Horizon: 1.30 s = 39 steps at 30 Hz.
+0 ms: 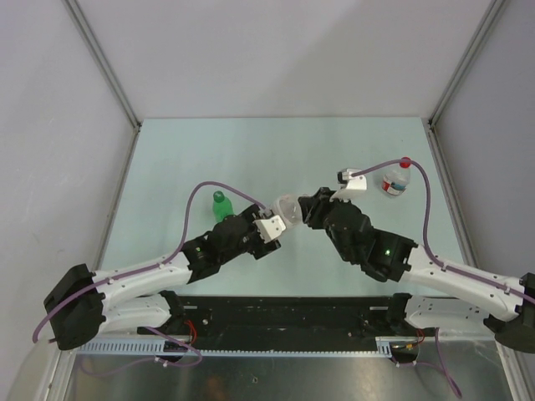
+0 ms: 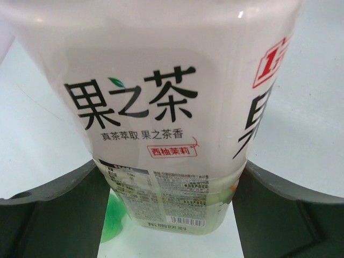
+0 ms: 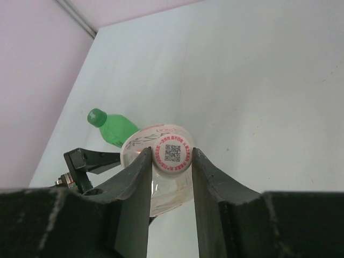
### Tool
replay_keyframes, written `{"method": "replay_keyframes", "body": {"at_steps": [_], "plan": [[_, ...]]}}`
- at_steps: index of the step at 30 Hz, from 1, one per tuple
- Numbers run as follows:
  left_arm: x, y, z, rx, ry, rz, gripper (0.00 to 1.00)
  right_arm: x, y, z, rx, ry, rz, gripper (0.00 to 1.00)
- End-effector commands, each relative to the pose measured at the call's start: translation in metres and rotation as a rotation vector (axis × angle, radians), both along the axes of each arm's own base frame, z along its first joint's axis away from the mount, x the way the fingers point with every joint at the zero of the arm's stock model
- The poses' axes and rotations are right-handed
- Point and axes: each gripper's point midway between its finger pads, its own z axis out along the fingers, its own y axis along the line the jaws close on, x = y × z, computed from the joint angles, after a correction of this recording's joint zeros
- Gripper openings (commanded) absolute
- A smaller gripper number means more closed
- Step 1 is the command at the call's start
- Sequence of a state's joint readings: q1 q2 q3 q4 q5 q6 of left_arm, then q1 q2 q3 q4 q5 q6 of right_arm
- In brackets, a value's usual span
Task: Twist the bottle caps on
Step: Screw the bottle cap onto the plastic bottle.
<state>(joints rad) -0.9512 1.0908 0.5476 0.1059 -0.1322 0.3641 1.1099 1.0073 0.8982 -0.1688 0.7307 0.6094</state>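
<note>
Top external view | pale desk (image 1: pixel 251 150), centre: left jaws, spread wide, clamp wide clear plastic tea bottle (image 2: pixel 161 107) | right jaws, narrowed, grip round white plastic cap (image 3: pixel 172 152) at its mouth | green plastic bottle (image 1: pixel 221 210), green cap (image 1: pixel 217 196) on, at its 9 o'clock | small clear bottle (image 1: pixel 393 184), red cap (image 1: pixel 405 161) on, at 3 o'clock

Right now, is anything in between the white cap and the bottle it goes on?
Nothing visible is. The right end effector pinches the white cap right on top of the clear tea bottle, which the left end effector holds. The green bottle stands off to the side.
</note>
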Motion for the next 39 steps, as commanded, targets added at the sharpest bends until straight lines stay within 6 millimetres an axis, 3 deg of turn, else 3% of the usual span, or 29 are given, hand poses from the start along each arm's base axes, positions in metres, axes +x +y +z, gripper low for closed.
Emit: {"method": "replay_keyframes", "body": {"at_steps": [1, 7, 10, 12, 15, 19, 25, 30, 39], "plan": [[0.008, -0.042, 0.106, -0.348, -0.191, -0.062, 0.0, -0.005, -0.009, -0.012, -0.084, 0.004, 0.006, 0.32], [0.002, -0.041, 0.081, -0.322, -0.139, -0.074, 0.0, -0.014, -0.006, 0.023, -0.057, -0.098, 0.109, 0.5], [-0.002, -0.04, 0.074, -0.318, -0.123, -0.086, 0.0, -0.02, -0.005, 0.039, -0.039, -0.146, 0.16, 0.69], [-0.005, -0.039, 0.07, -0.317, -0.116, -0.09, 0.0, -0.026, -0.004, 0.047, -0.035, -0.176, 0.201, 0.89], [-0.006, -0.035, 0.066, -0.314, -0.111, -0.084, 0.0, -0.037, -0.001, 0.056, -0.056, -0.223, 0.289, 0.98], [-0.014, -0.035, 0.057, -0.284, -0.112, -0.141, 0.0, -0.069, 0.001, 0.063, -0.175, -0.352, 0.527, 0.99], [-0.068, -0.049, 0.041, -0.178, -0.034, -0.503, 0.0, -0.131, -0.02, 0.064, -0.443, -0.718, 0.911, 0.99], [-0.092, -0.048, 0.041, -0.149, -0.011, -0.643, 0.0, -0.162, -0.034, 0.058, -0.481, -0.833, 1.062, 0.96], [-0.095, -0.046, 0.04, -0.14, -0.012, -0.663, 0.0, -0.168, -0.023, 0.044, -0.503, -0.805, 1.147, 0.82]]}}
